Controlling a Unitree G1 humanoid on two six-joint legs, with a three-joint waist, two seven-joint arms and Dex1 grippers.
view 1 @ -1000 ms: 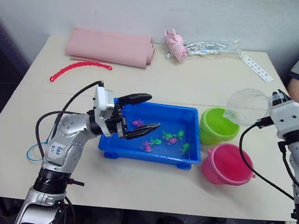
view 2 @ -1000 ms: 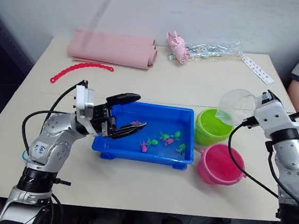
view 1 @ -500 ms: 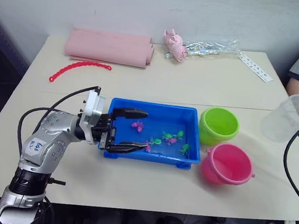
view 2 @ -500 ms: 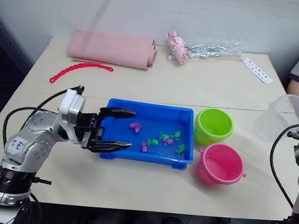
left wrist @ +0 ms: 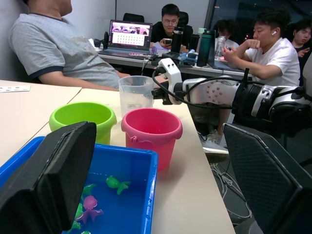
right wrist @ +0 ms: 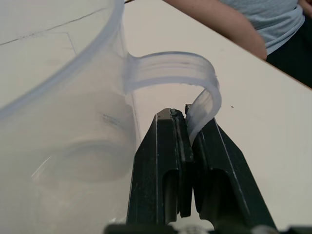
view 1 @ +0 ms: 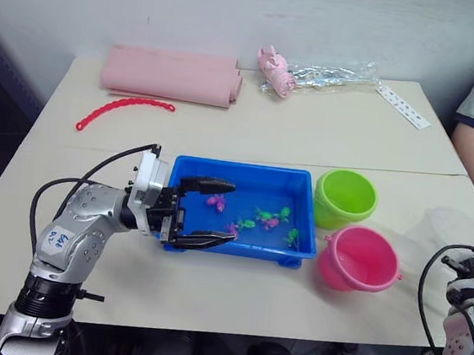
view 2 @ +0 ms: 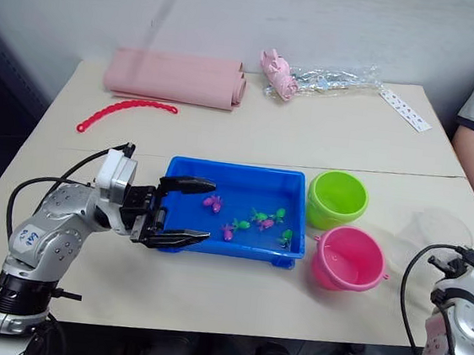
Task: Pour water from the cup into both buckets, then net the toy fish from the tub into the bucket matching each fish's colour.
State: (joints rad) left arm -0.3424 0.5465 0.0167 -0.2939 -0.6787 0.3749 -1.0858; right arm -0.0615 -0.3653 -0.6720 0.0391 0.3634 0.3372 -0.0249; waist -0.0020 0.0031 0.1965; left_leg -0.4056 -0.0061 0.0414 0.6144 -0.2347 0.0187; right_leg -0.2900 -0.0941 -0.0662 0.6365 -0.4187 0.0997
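clear cup upright at table's right edge, right gripper clamped on its handle, left gripper spread wide over blue tub's left end, toy fish inside

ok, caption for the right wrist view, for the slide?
Right gripper shut on the handle of the clear cup, held upright over the table.

The tub lay below the left gripper's parted jaws; both buckets stood beyond them, the cup farther off.
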